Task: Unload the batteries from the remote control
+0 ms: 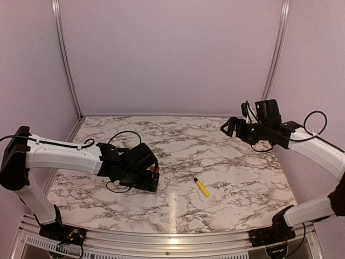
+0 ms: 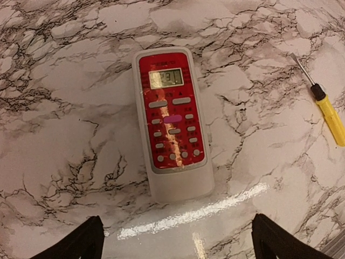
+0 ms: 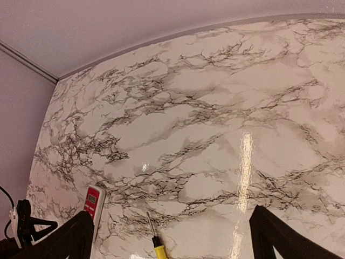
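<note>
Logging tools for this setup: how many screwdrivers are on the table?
1. The yellow-handled screwdriver lies on the marble table, right of the remote control and apart from it. The left arm could hide another.

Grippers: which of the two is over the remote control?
The left gripper, open above the face-up remote control; the right gripper hangs raised, well away from it.

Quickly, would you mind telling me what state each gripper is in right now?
Left gripper: open, holding nothing, hovering over the remote control.
Right gripper: open, holding nothing, up in the air.
</note>
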`<state>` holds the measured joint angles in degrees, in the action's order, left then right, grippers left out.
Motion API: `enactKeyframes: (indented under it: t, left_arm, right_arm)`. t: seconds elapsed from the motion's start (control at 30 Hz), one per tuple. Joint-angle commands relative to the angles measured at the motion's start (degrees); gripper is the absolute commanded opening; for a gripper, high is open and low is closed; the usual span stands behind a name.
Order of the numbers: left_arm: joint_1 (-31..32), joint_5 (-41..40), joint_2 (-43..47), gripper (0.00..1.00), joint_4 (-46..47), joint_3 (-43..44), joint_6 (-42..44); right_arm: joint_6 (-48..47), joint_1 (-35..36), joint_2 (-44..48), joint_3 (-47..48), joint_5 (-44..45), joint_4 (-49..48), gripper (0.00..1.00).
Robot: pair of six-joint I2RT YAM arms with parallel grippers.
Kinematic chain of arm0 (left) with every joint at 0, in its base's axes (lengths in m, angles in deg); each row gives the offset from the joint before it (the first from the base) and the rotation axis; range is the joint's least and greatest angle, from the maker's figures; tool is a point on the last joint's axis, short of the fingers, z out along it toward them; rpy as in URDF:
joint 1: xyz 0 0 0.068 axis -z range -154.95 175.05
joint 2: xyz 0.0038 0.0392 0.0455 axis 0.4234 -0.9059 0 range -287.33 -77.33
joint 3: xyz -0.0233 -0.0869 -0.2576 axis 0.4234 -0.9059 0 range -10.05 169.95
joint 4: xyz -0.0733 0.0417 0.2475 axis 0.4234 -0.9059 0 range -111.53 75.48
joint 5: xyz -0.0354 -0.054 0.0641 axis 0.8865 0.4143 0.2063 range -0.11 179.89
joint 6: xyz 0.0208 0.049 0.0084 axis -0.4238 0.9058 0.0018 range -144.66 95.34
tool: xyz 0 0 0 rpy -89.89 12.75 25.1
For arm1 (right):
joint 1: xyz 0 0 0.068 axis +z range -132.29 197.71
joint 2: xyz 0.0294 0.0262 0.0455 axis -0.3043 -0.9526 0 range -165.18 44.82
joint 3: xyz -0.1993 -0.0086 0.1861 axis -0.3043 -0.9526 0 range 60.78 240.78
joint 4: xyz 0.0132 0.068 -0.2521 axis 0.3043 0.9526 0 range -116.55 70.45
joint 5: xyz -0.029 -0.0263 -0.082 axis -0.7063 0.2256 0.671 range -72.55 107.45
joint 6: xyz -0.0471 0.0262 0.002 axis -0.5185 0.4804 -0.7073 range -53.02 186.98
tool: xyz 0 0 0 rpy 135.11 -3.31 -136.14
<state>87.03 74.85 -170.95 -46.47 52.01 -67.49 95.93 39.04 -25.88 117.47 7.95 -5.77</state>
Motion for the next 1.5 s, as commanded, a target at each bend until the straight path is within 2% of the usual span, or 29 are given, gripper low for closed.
enactKeyframes:
  t: [0.0,0.37,0.57,0.77,0.97,1.1,1.37,1.47]
  left_arm:
    - [0.58,-0.31,-3.66,0.99,-1.47,2.44,-4.46]
    - [1.22,0.8,-13.83,0.98,-3.3,9.75,-6.78]
    - [1.22,-1.03,-19.81,0.94,-10.61,16.61,-7.49]
    - [1.14,-1.79,-21.0,0.9,-12.68,17.22,-8.29]
    - [0.96,-2.14,-20.64,0.91,-13.41,17.26,-8.39]
    - [0.32,-1.31,-21.34,0.8,-13.04,16.71,-8.34]
    - [-0.86,0.89,-21.82,0.75,-9.82,13.78,-7.76]
    - [-1.28,1.63,-21.5,0.66,-8.55,12.23,-7.84]
  right_arm:
    - [-3.43,0.61,-1.95,4.08,0.41,3.89,0.99]
    - [-8.79,0.57,-5.4,6.81,-1.23,6.07,0.99]
    - [-10.46,0.54,-6.4,7.03,-1.75,6.02,0.99]
    - [-11.26,0.54,-7.18,6.95,-2.02,5.95,0.99]
    - [-11.13,0.48,-7.43,6.52,-2.27,5.88,0.99]
    - [-10.86,0.52,-7.76,6.66,-2.66,5.61,0.99]
    - [-10.85,0.48,-8.61,7.71,-3.2,6.18,0.99]
    - [-10.82,0.48,-8.66,7.97,-3.25,6.5,0.99]
